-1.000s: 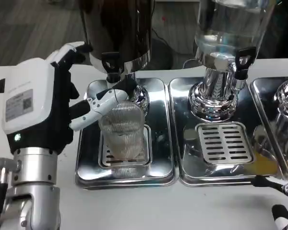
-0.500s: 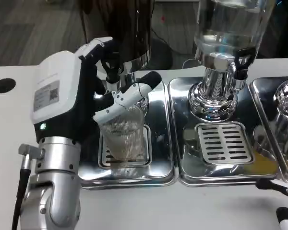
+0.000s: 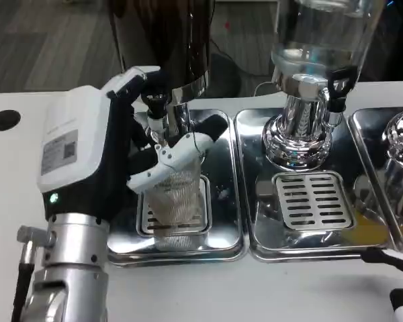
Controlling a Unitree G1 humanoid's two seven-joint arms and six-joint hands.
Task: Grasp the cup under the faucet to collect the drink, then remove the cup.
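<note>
Left hand [image 3: 114, 157] fingers at dark dispenser's faucet [image 3: 156, 107], above ribbed cup

Right of centre: a clear-tank dispenser [image 3: 319, 40] on a chrome pedestal [image 3: 302, 137], black tap handle [image 3: 339, 80] at its front. Below it, a steel drip tray [image 3: 255, 221] with a slotted grate [image 3: 314, 200]. At the right edge, part of a third chrome base [image 3: 401, 151]. Far left, on the white desk [image 3: 208, 288], a black round hole [image 3: 3, 120].
</note>
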